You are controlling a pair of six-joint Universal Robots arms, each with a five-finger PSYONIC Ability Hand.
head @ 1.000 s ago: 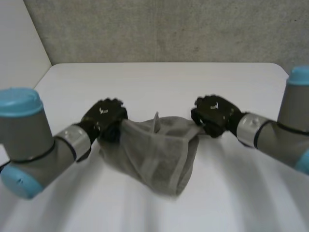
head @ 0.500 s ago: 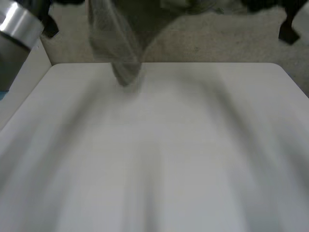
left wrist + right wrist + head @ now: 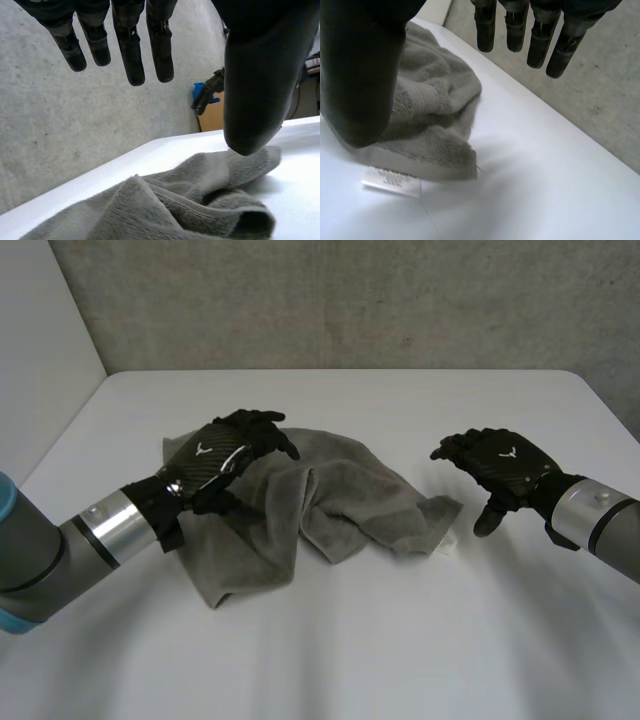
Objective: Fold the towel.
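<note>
The grey towel lies rumpled in loose folds on the white table, and neither hand grips it. The left hand is over the towel's left end with its fingers straight and spread and its thumb apart, holding nothing, and the cloth lies under its palm. The right hand is just beside the towel's right corner, where a white label sticks out; it is equally wide and empty, and apart from the cloth.
</note>
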